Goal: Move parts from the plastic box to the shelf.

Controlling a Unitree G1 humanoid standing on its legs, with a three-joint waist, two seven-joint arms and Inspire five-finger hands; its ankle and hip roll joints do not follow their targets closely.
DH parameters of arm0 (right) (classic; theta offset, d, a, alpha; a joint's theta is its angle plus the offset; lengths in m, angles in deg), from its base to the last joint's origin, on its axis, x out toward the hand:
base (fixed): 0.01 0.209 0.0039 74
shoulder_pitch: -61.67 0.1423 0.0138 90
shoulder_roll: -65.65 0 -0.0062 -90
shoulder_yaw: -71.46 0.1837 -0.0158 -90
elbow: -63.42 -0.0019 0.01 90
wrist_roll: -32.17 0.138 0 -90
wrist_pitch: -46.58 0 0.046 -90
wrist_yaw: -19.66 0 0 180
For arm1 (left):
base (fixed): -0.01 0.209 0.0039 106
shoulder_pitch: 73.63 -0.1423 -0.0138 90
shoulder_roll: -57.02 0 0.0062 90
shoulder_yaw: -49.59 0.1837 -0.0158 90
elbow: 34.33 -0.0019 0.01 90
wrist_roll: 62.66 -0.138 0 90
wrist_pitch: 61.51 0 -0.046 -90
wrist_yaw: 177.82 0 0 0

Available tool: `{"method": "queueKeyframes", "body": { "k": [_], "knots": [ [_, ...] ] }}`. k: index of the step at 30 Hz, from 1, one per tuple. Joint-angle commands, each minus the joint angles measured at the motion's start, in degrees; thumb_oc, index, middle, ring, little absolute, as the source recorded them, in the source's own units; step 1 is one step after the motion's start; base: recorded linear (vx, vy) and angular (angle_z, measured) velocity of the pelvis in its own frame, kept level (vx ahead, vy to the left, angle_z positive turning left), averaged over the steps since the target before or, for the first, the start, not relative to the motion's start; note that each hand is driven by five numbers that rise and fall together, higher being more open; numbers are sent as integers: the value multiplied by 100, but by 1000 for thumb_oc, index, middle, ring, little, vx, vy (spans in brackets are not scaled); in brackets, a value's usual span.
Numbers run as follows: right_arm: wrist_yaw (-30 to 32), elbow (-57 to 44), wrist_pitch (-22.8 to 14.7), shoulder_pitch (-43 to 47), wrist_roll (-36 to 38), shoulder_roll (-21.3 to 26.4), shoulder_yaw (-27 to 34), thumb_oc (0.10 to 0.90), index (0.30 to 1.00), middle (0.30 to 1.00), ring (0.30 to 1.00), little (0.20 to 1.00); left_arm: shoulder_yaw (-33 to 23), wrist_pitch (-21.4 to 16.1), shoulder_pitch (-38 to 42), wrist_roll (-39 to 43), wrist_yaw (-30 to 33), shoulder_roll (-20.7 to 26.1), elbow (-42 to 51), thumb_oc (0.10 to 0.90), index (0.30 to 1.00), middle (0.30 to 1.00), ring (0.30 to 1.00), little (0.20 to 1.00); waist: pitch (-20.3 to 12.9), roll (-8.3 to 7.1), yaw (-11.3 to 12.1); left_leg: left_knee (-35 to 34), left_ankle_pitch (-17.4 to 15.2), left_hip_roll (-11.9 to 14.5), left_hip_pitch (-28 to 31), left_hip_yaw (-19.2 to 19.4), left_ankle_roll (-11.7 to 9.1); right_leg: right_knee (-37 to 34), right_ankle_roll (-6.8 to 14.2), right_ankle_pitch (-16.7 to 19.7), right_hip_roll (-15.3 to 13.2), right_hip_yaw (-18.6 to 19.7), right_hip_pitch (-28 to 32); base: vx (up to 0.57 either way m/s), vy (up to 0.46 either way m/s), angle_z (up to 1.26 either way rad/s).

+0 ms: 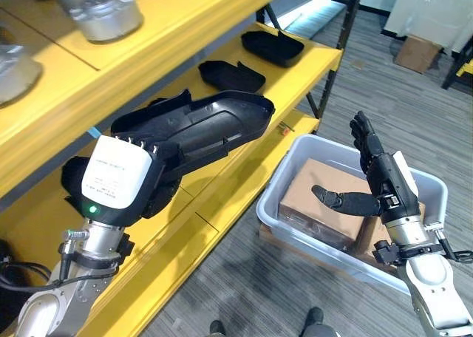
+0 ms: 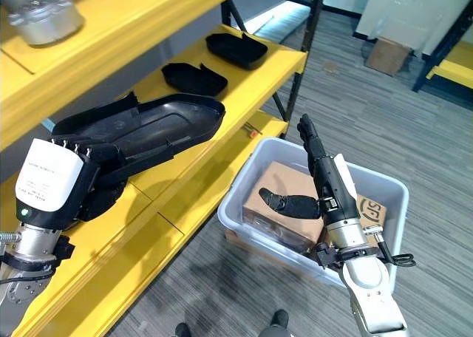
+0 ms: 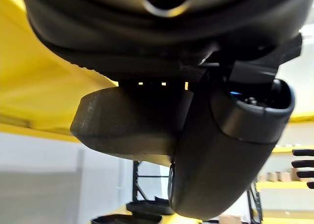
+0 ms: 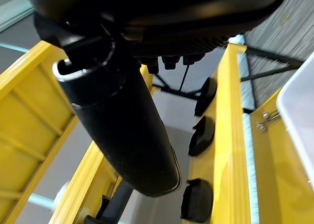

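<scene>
My left hand (image 1: 114, 178), with a white cover on its back, is shut on one end of a long black plastic part (image 1: 211, 126). The part reaches out over the yellow shelf (image 1: 222, 196), its far tip above the middle board. In the left wrist view the thumb (image 3: 221, 155) lies against the dark part (image 3: 127, 128). My right hand (image 1: 384, 178) stands open and level above the grey plastic box (image 1: 295, 156), fingers straight, thumb out, holding nothing. Brown cardboard packs (image 1: 321, 196) lie inside the box.
Two smaller black parts (image 1: 230, 75) (image 1: 272, 46) lie farther along the same shelf board. Silver metal parts (image 1: 107, 15) stand on the upper board. A cardboard box (image 1: 416, 52) stands on the grey floor at the back right.
</scene>
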Motion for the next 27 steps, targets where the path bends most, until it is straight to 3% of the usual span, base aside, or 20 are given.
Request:
{"method": "queueKeyframes", "body": {
  "k": [1, 3, 7, 10, 12, 13, 14, 15, 16, 17, 18, 20, 21, 25, 27],
  "knots": [
    [116, -375, -430, 404, -72, 29, 12, 900, 1000, 1000, 1000, 1000, -690, 134, 337, -22, 882, -89, 490, 400, 300, 300, 300, 300, -484, -215, 80, -453, -801, -280, 188, -79, 353, -351, 806, 360, -273, 348, -112, -34, 153, -2],
    [129, -363, -413, 413, -117, -11, -9, 900, 1000, 1000, 1000, 1000, -693, 143, 333, -13, 893, -117, 505, 400, 300, 300, 300, 300, -479, -273, 108, -453, -840, -393, 170, -132, 424, -405, 880, 461, -375, 346, -77, -52, 201, 10],
    [333, -263, -383, 578, -311, -262, -186, 900, 1000, 1000, 1000, 1000, -616, 282, 373, -157, 1107, -20, 440, 400, 300, 300, 300, 300, -513, -424, 261, -453, -1030, -967, 192, -413, 754, -451, 1103, 843, -841, 339, 51, -32, 294, 21],
    [391, -210, -363, 644, -499, -328, -288, 900, 1000, 1000, 1000, 1000, -523, 267, 424, -132, 1071, 35, 408, 400, 300, 300, 300, 300, -435, -445, 272, -453, -1079, -1131, 276, -504, 883, -50, 1105, 858, -1048, 422, -32, -7, 325, 34],
    [441, -206, -344, 670, -600, -384, -376, 900, 1000, 1000, 1000, 1000, -335, 253, 492, -68, 1053, 94, 328, 400, 300, 300, 300, 300, -230, -471, 154, -453, -988, -1270, 288, -606, 1022, 436, 974, 1017, -1062, 840, -219, -114, 210, 37],
    [444, -206, -343, 675, -604, -384, -374, 900, 1000, 1000, 1000, 1000, -330, 253, 506, -65, 1054, 97, 318, 400, 300, 300, 300, 300, -226, -478, 170, -453, -982, -1280, 281, -591, 1028, 471, 972, 1010, -1075, 871, -256, -121, 149, 39],
    [416, -222, -348, 629, -577, -397, -365, 900, 1000, 1000, 1000, 1000, -236, 260, 538, -22, 1019, 103, 238, 400, 300, 300, 300, 300, -190, -448, 86, -453, -970, -1288, 292, -660, 1073, 765, 830, 754, -792, 1315, -420, -27, 213, 39],
    [310, -207, -350, 520, -512, -368, -346, 900, 1000, 1000, 1000, 1000, -91, 241, 605, 66, 898, 27, 151, 400, 300, 300, 300, 300, -171, -400, -116, -453, -892, -1281, 323, -751, 1147, 1176, 501, -116, 283, 2064, -622, -26, 195, 31],
    [304, -210, -351, 518, -507, -361, -343, 900, 1000, 1000, 1000, 1000, -89, 239, 610, 68, 896, 22, 148, 400, 300, 300, 300, 300, -173, -392, -95, -453, -886, -1262, 317, -728, 1130, 1218, 467, -135, 301, 2079, -657, 33, 173, 29],
    [207, -227, -375, 376, -427, -301, -267, 900, 1000, 1000, 1000, 1000, -41, 226, 610, 170, 764, -56, 74, 400, 300, 300, 300, 300, -191, -438, -178, -453, -853, -1337, 325, -835, 1175, 1466, 310, -600, 1056, 2406, -693, 19, 30, 35],
    [201, -235, -374, 369, -421, -299, -259, 900, 1000, 1000, 1000, 1000, -40, 227, 611, 174, 759, -57, 78, 400, 300, 300, 300, 300, -196, -436, -173, -453, -829, -1330, 307, -828, 1168, 1459, 291, -577, 1063, 2402, -709, 28, 55, 42],
    [116, -270, -428, 165, -311, -246, -114, 900, 1000, 1000, 1000, 1000, 90, 252, 660, 215, 625, -100, -57, 400, 300, 300, 300, 300, -275, -515, -315, -453, -787, -1428, 256, -995, 1174, 1419, 147, -868, 1656, 2674, -644, 11, -5, 48],
    [107, -306, -451, 41, -274, -202, 2, 900, 1000, 1000, 1000, 1000, 163, 242, 724, 185, 548, -120, -117, 400, 300, 300, 300, 300, -355, -558, -425, -453, -704, -1518, 154, -1141, 1138, 911, 55, -823, 1913, 3073, -511, -5, -44, 105],
    [153, -330, -451, -46, -230, -219, 13, 900, 1000, 1000, 1000, 1000, 271, 171, 741, 164, 506, -256, -84, 400, 300, 300, 300, 300, -538, -514, -404, -453, -540, -1524, -104, -1273, 996, -132, 65, -515, 1886, 3217, -150, -26, -53, 57],
    [139, -369, -441, -51, -188, -220, 22, 900, 1000, 1000, 1000, 1000, 171, 142, 551, 272, 456, -360, -33, 400, 300, 300, 300, 300, -599, -485, -303, -453, -535, -1494, -175, -1229, 975, -422, 75, -412, 1794, 3048, -42, -23, -63, 7]
  ]
}}
